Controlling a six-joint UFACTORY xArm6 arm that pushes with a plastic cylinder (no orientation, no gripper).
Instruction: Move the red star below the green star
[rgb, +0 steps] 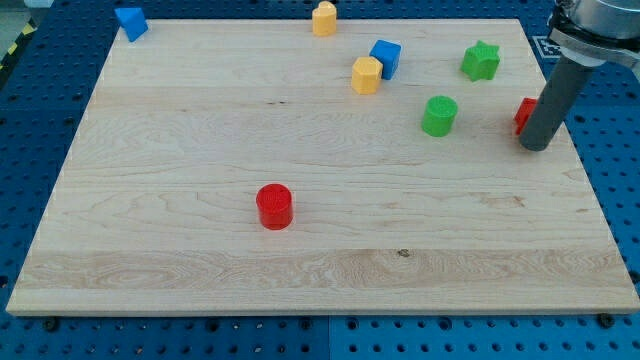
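My tip (535, 147) rests on the board (200, 140) at the far right, touching the red star (524, 115), which shows only as a sliver left of my rod. It lies right of the green cylinder (438, 116), below-right of the green star (481, 61).

- Bright, even light from overhead; colours read clean.
- Soft, short shadows beneath each block.
- Sharp focus throughout, no motion blur.
- No glare on the wooden board (200, 130).
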